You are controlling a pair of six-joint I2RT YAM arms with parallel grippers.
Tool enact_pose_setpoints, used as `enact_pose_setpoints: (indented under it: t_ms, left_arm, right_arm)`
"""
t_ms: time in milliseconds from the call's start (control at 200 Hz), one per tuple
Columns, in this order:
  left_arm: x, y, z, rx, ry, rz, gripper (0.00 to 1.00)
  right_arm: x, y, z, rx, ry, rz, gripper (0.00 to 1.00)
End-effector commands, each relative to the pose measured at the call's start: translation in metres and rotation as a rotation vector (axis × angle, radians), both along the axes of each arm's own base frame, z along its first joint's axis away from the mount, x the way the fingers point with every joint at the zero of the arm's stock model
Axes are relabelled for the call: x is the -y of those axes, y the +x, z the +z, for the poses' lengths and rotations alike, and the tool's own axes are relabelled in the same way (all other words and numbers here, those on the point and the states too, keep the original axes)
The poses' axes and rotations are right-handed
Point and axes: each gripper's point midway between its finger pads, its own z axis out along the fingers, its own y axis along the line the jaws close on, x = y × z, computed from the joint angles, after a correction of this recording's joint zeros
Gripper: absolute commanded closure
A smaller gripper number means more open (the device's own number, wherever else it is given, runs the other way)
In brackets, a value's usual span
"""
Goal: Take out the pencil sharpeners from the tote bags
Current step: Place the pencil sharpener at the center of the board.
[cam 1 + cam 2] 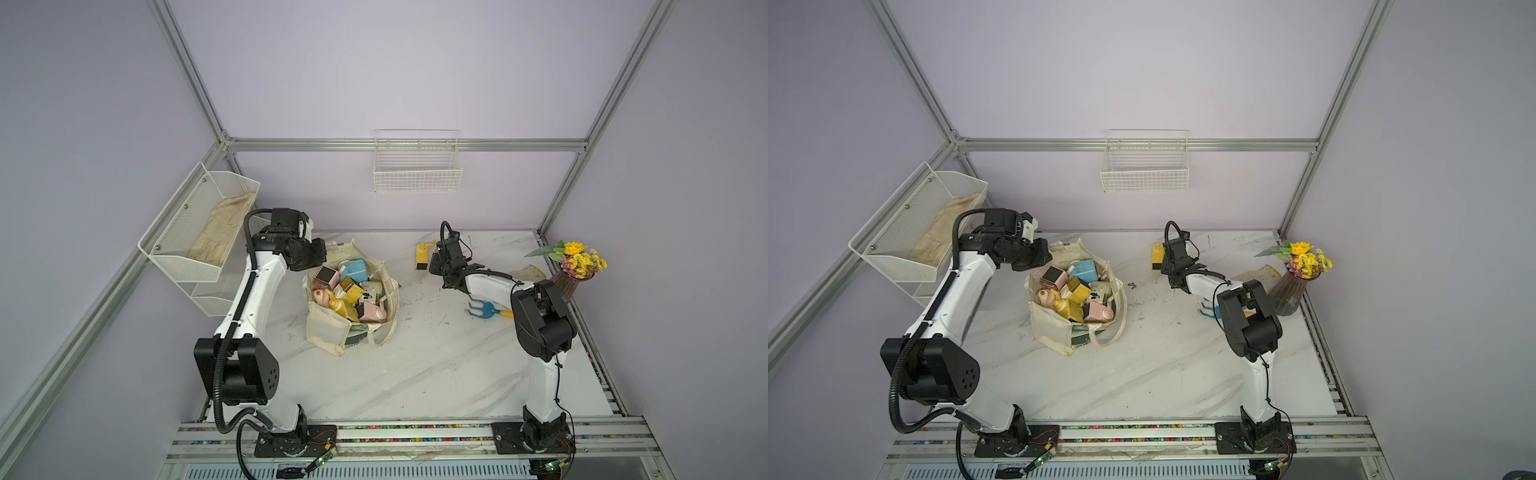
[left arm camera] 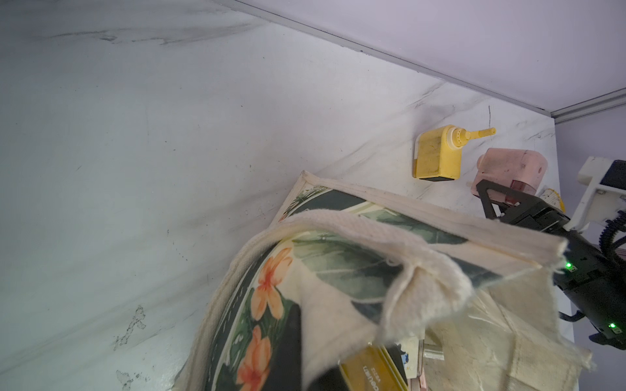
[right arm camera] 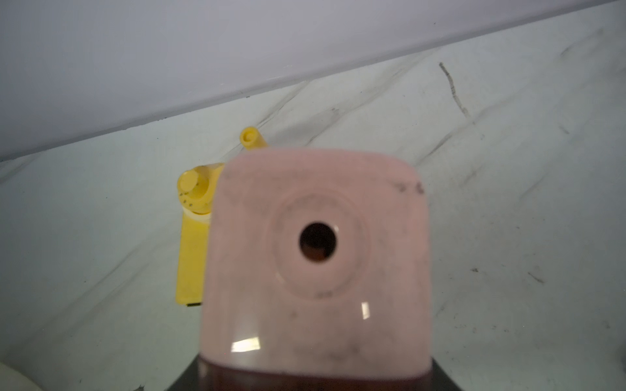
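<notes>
The cream tote bag [image 1: 332, 332] [image 1: 1054, 328] stands open left of the table's middle, with several pencil sharpeners [image 1: 351, 291] [image 1: 1077, 291] in pink, yellow, blue and beige inside. My left gripper [image 1: 322, 252] [image 1: 1047, 254] is shut on the bag's far-left rim; in the left wrist view the cloth [image 2: 338, 257] covers its fingers. My right gripper [image 1: 436, 266] [image 2: 498, 199] is shut on a pink sharpener [image 3: 318, 257] [image 2: 508, 167], low over the far table. A yellow sharpener [image 1: 422, 257] [image 1: 1157, 255] [image 2: 438, 155] [image 3: 191, 250] lies just beside it.
A blue hand rake [image 1: 482, 309] lies under the right arm. A glove [image 1: 528, 272] and a vase of flowers [image 1: 575, 262] sit at the far right. A mesh shelf [image 1: 199, 224] hangs on the left wall, a wire basket [image 1: 417, 174] on the back wall.
</notes>
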Motion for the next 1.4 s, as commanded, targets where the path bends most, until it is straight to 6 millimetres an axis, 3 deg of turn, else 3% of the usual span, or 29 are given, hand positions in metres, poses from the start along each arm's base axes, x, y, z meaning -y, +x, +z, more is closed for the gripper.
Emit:
enact_pose_setpoints:
  t_ms: [0, 265, 560, 770, 865, 1395]
  left_arm:
    - [0.001, -0.003, 0.018, 0.069, -0.008, -0.012, 1.00]
    - [0.002, -0.002, 0.017, 0.067, -0.011, -0.019, 1.00]
    - [0.002, -0.003, 0.018, 0.067, -0.010, -0.019, 1.00]
    - [0.002, -0.003, 0.017, 0.065, -0.012, -0.020, 1.00]
    - [0.002, -0.003, 0.017, 0.065, -0.009, -0.020, 1.00]
    - [0.002, -0.003, 0.015, 0.057, -0.009, -0.023, 1.00]
  right_arm:
    - [0.014, 0.013, 0.007, 0.031, -0.070, -0.066, 0.80]
    - [0.017, 0.024, -0.014, 0.000, -0.165, -0.055, 0.77]
    - [0.008, 0.026, -0.039, -0.059, -0.158, -0.012, 0.72]
    - [0.005, 0.025, -0.049, -0.091, -0.156, 0.003, 0.54]
    - [0.004, 0.023, -0.050, -0.096, -0.151, 0.008, 0.47]
    - [0.000, 0.022, -0.045, -0.105, -0.131, 0.026, 0.33]
